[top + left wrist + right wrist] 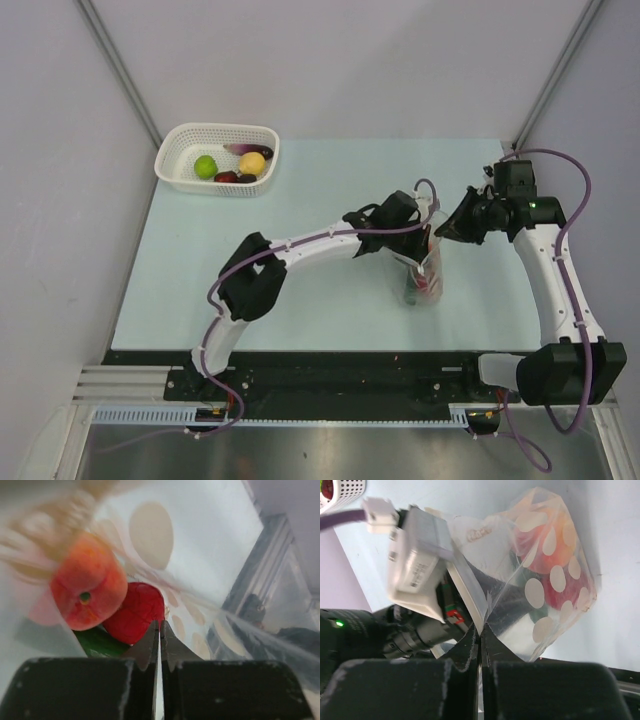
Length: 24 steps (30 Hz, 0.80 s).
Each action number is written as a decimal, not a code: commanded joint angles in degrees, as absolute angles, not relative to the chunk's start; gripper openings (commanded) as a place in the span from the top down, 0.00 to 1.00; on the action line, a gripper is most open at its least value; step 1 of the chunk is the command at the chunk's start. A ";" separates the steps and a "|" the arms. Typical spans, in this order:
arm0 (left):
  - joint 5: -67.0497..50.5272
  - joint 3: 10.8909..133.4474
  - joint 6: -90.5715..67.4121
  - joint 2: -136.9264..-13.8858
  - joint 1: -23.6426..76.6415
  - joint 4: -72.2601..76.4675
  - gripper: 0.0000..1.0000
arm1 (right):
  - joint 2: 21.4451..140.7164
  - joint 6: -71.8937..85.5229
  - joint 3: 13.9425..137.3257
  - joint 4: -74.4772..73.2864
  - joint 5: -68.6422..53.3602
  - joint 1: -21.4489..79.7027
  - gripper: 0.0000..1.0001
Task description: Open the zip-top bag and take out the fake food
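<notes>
White basket (170,160) sat at the far-left corner of the tabletop (300,300), holding some fake food (205,166). My left gripper (159,625) had its fingers together, reaching into the zip-top bag (428,275) right of tabletop centre. Orange, red and green pieces lay inside. My right gripper (480,630) was clamped on the bag's edge.

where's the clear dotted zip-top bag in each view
top external: the clear white-dotted plastic zip-top bag stands right of centre.
left wrist: it fills most of the frame beyond the left claw.
right wrist: it is upper right, its edge running into the right claw.
shared landmark: the red toy fruit inside it.
</notes>
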<state>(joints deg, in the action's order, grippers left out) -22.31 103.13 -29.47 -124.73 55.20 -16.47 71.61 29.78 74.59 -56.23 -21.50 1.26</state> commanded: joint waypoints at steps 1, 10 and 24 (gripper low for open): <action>-20.48 102.48 -27.69 -125.33 57.39 -16.70 0.93 | 71.72 28.92 73.74 -56.16 -22.24 0.44 1.00; -11.96 102.66 -24.88 -127.00 60.12 -19.69 0.57 | 71.28 26.72 73.21 -58.09 -21.27 -1.67 1.00; -0.09 104.06 -19.95 -131.04 63.63 -22.85 0.26 | 69.26 25.31 69.96 -58.62 -20.92 -2.72 1.00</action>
<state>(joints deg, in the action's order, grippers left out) -3.40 102.67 -22.85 -128.79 62.35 -20.34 71.44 26.44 70.48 -58.72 -20.82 -2.26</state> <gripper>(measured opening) 0.735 0.009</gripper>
